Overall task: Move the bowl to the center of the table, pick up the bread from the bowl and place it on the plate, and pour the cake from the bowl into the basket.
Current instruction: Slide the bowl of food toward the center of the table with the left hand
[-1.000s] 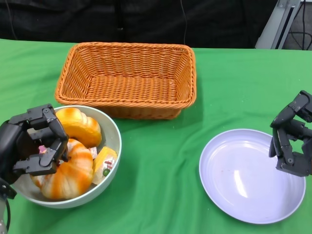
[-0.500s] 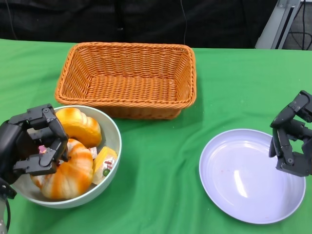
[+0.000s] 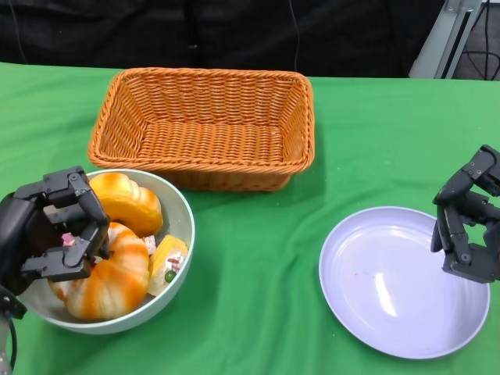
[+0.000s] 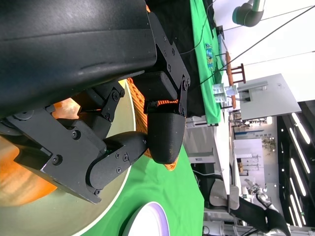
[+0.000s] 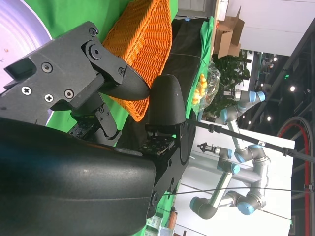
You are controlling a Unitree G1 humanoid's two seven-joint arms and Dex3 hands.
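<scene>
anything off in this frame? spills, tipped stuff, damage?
Nothing stands out. The bowl sits upright at the table's left with the bread and cake inside. The basket and plate are upright and bare. The green cloth is a little wrinkled; no spills show.

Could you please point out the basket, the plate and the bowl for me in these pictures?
basket (image 3: 205, 141): head view, on its woven inner floor.
plate (image 3: 391, 289): head view, on its bare lilac inside.
bowl (image 3: 181, 215): head view, on its inner wall by the right rim.
</scene>
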